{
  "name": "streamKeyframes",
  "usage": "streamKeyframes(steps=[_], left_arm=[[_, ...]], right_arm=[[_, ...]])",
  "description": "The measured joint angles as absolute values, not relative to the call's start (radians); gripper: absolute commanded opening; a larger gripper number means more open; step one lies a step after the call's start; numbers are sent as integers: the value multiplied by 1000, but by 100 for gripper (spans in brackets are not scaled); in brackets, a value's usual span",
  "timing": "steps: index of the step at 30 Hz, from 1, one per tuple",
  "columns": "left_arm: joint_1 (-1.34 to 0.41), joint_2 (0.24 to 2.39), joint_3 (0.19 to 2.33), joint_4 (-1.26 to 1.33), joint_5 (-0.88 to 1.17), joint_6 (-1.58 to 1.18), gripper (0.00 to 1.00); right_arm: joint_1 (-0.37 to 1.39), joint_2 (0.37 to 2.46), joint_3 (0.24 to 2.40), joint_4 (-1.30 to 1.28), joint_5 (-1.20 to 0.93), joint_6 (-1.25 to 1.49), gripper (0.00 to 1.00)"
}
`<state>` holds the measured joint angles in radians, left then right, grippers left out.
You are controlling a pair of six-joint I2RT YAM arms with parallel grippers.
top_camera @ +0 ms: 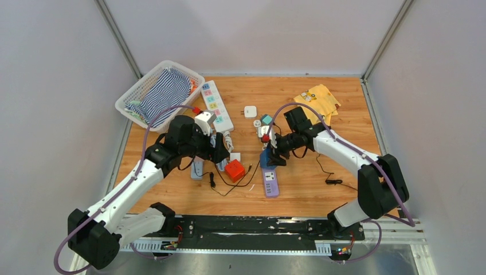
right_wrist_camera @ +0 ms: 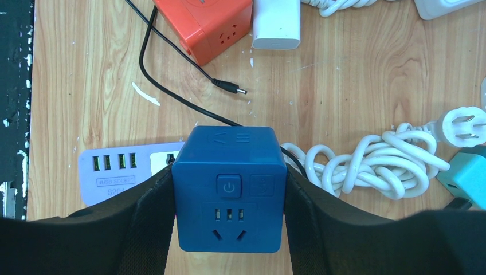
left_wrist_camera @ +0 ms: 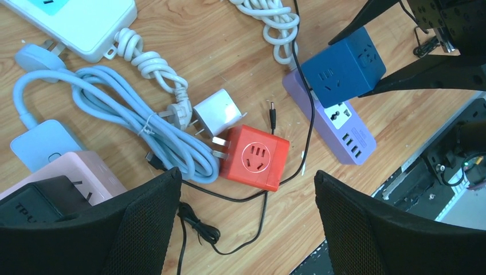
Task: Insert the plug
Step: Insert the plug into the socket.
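Purple power strip (top_camera: pixel 270 182) lies near middle of desk's (top_camera: pixel 309 195) near edge. Blue cube plug (right_wrist_camera: pixel 229 166) on its far end, clamped on both sides by right hand (right_wrist_camera: pixel 229 229); prongs hidden, seating unclear. Left hand (left_wrist_camera: pixel 245 192) spread wide, holding nothing, above red cube socket (left_wrist_camera: pixel 255 157); black cable (right_wrist_camera: pixel 229 87) beside. White power strip (top_camera: pixel 215 103), basket (top_camera: pixel 127 107) toward far-left corner; yellow cloth (top_camera: pixel 318 100) far-right corner.

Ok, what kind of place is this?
Probably a robot lab test cell: grey walls enclose a wooden table, the left arm and right arm are bolted at its edge, and a white strip lies out.
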<state>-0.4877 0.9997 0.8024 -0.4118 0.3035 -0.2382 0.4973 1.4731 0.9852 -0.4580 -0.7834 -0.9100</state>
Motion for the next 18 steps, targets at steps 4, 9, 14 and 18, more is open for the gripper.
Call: streamKeyframes(steps=[4,9,14,18], left_arm=[[-488,999,802,-417,289,-224,88],[-488,994,813,-456,255,-186,89],[-487,959,815,-477,218,-154,90],[-487,941,815,-477,201,-138,91]], right_arm=[[504,1474,999,-480,-756,-910,5],[509,1451,1002,-508,-705,-915,0],[509,1453,1016,-550,-683,-934,0],[511,1479,1049,-586,-679,-944,0]])
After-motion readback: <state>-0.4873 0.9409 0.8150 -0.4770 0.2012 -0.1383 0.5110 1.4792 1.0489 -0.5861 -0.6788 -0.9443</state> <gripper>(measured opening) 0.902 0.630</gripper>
